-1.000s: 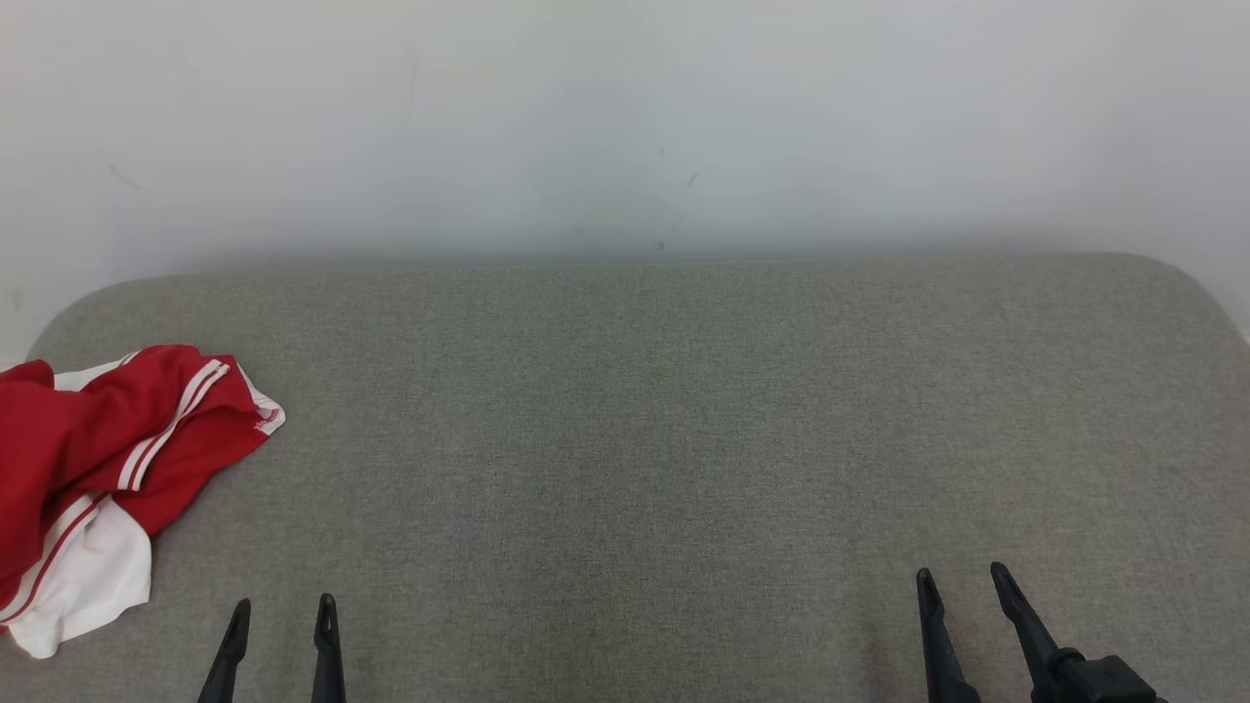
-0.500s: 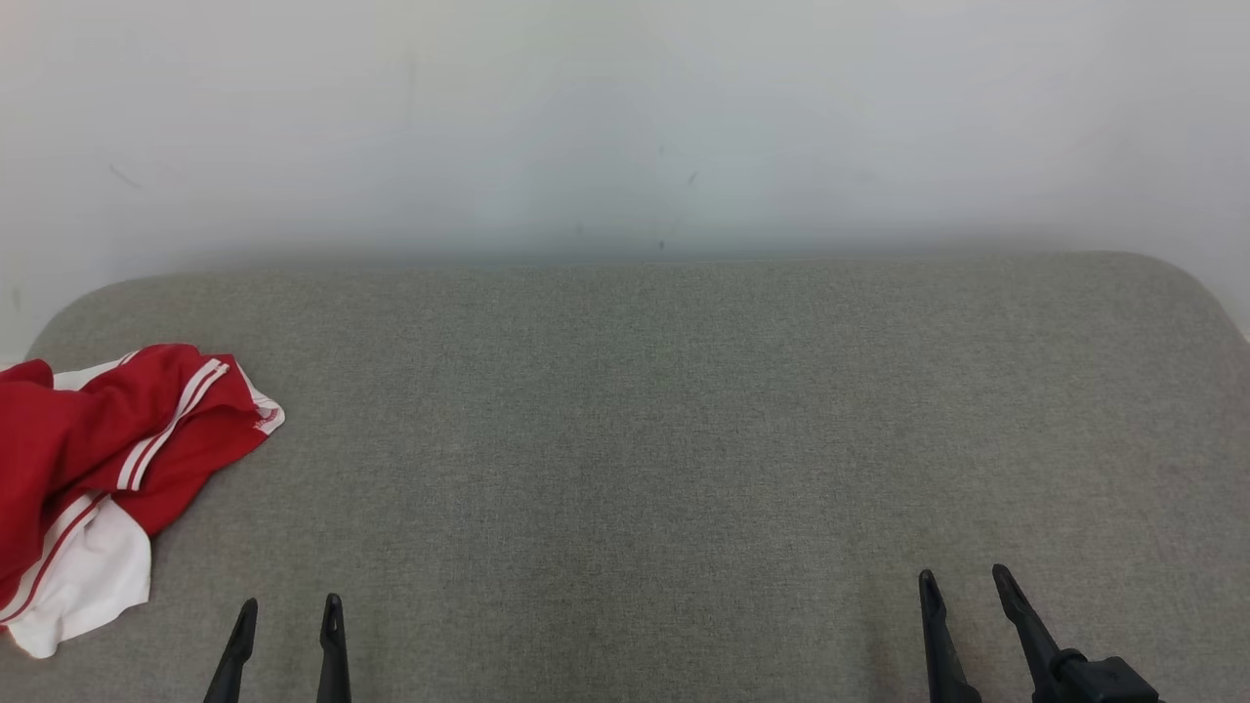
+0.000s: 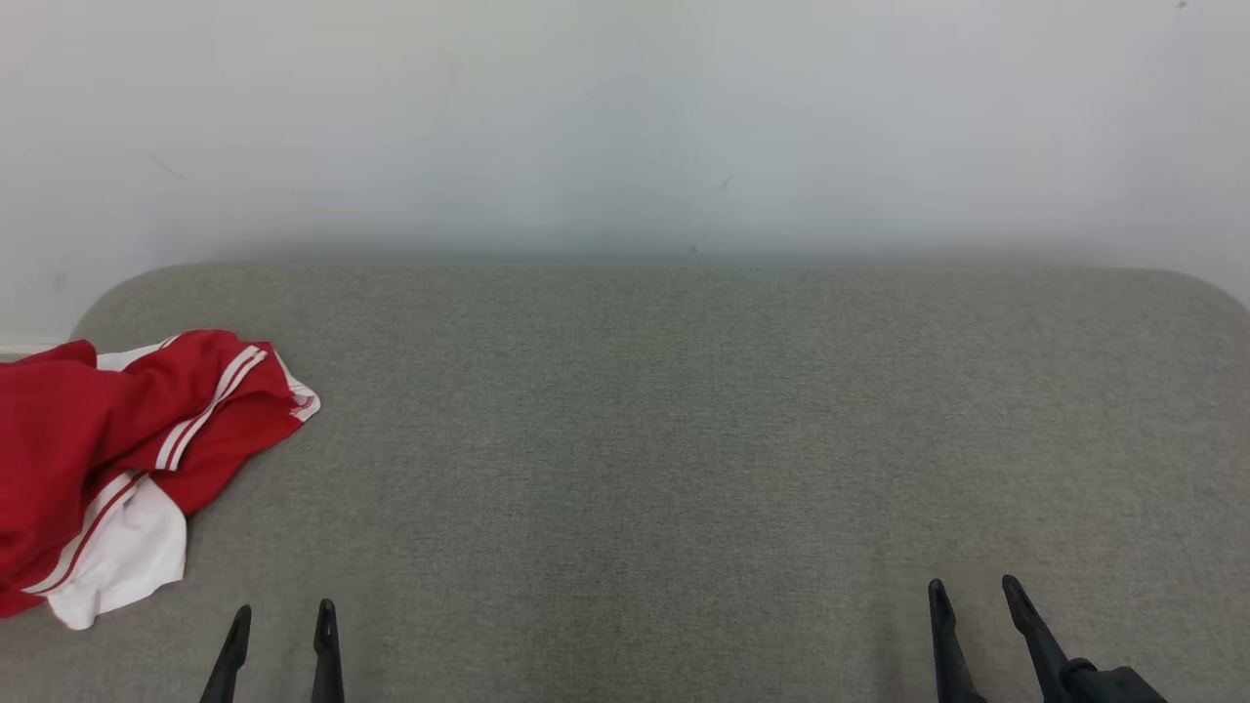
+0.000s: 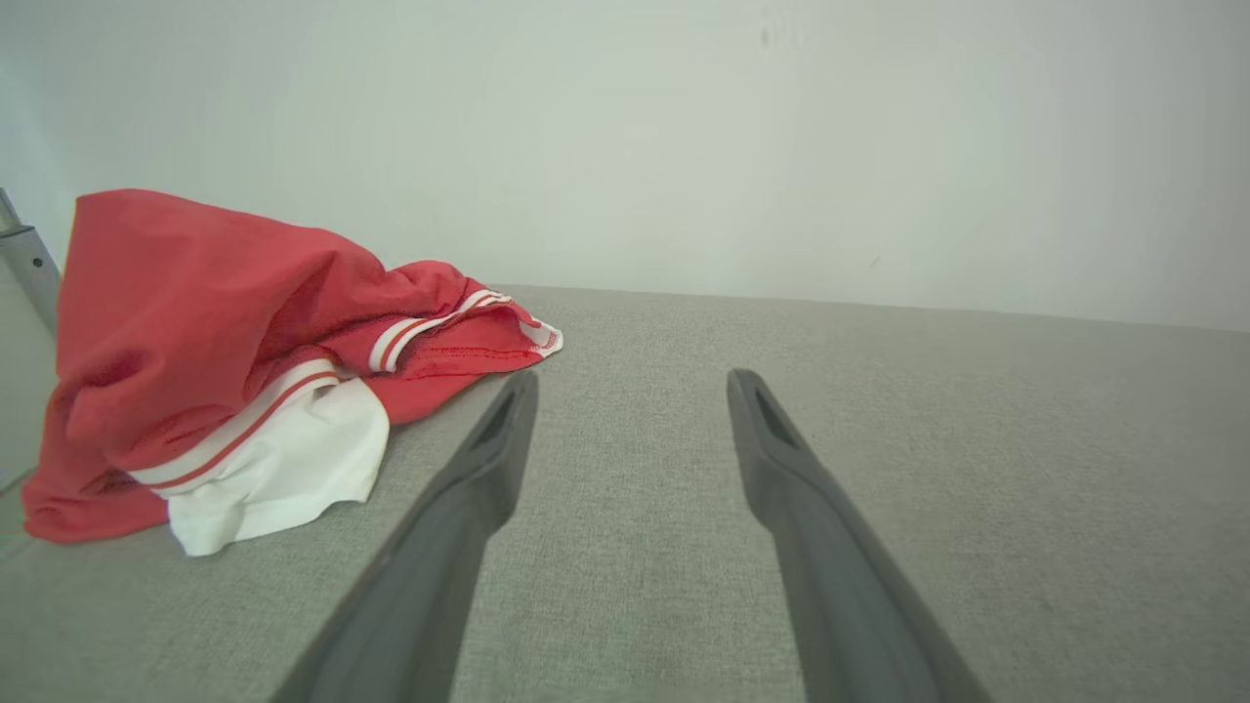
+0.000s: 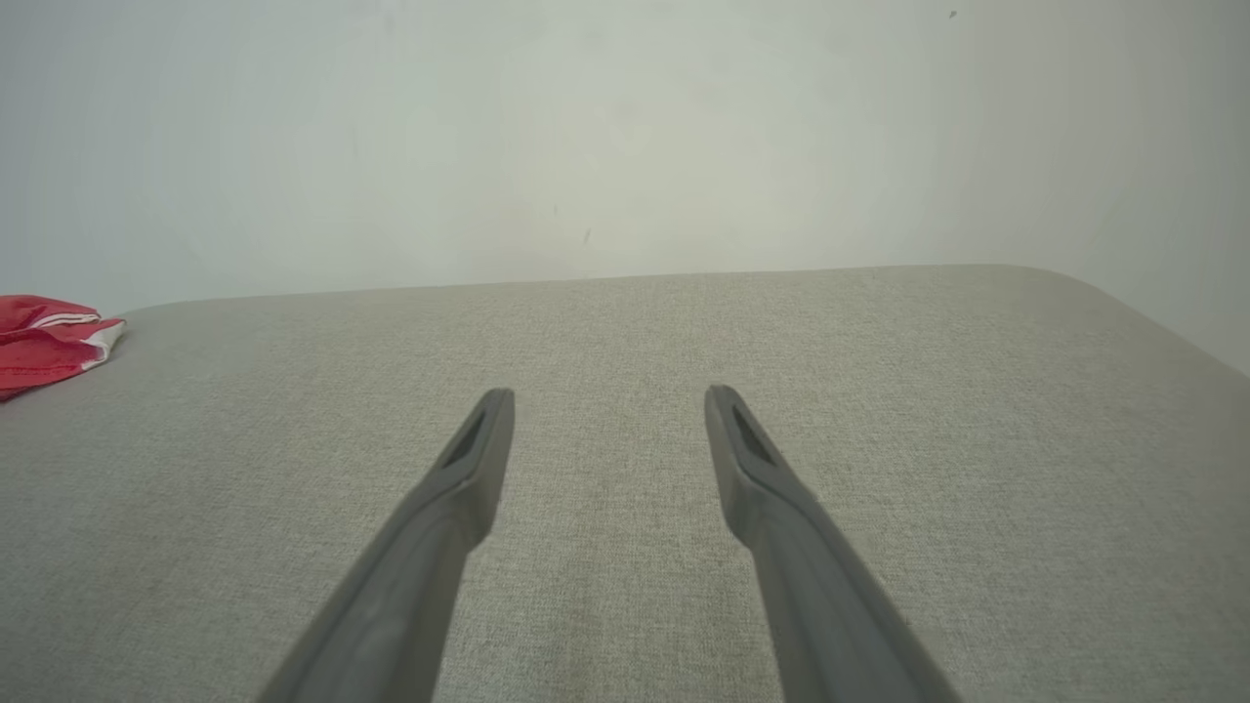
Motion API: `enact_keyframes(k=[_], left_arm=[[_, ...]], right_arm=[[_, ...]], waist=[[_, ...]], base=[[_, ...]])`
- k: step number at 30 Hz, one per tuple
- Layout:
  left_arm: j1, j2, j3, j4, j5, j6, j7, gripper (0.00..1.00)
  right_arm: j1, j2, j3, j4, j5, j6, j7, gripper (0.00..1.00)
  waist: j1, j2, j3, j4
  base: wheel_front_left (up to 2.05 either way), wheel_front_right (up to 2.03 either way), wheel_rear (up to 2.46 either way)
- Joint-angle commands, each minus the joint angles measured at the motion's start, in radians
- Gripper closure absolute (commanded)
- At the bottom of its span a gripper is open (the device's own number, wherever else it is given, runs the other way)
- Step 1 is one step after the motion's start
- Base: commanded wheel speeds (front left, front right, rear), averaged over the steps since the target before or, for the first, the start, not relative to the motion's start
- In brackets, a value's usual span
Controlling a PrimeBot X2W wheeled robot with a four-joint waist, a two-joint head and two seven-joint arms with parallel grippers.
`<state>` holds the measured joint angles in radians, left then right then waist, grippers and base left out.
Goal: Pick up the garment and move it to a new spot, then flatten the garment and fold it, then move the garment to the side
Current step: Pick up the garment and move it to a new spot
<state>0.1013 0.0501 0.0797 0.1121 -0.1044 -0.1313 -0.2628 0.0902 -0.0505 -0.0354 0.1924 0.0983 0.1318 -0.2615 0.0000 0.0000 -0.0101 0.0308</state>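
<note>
A crumpled red garment [image 3: 107, 439] with white stripes and a white panel lies bunched at the far left of the grey cushioned surface [image 3: 684, 439]. In the left wrist view the garment [image 4: 225, 351] rises in a heap just left of my fingers. My left gripper [image 3: 281, 612] is open and empty at the lower left, a little to the right of the garment's white corner. At the lower right my right gripper [image 3: 974, 589] also stands open with nothing in it. The right wrist view catches the garment's edge [image 5: 49, 342] far off to the left.
A plain pale wall [image 3: 625, 127] runs behind the surface. The cushion's back corners are rounded, and its left edge lies under the garment. A grey metal post [image 4: 29, 264] stands at the left border of the left wrist view.
The whole head view has shifted, so the garment and cushion sit further right and up: the camera has turned left. Both grippers stay open and low.
</note>
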Motion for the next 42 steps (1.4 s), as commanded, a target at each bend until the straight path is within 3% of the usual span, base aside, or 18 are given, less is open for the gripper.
enact_keyframes(k=[1,25,42], left_arm=[[-0.003,0.001,0.007,0.006,0.005,0.002,-0.004,0.0],[-0.015,0.001,0.076,0.056,0.006,0.002,-0.004,0.0],[0.0,0.0,0.125,0.064,0.014,0.004,-0.004,0.0]], right_arm=[[0.015,0.001,-0.003,0.001,0.005,-0.002,-0.005,0.0],[0.029,0.001,0.008,0.016,0.017,-0.002,-0.005,0.0],[0.02,0.001,0.024,0.022,0.021,-0.002,-0.005,0.0]], waist=[[0.0,0.0,-0.005,0.033],[0.0,0.0,-0.035,0.344],[0.0,0.0,-0.039,0.444]], base=[[0.0,0.0,0.0],[0.0,0.0,0.0],[0.0,0.0,0.0]])
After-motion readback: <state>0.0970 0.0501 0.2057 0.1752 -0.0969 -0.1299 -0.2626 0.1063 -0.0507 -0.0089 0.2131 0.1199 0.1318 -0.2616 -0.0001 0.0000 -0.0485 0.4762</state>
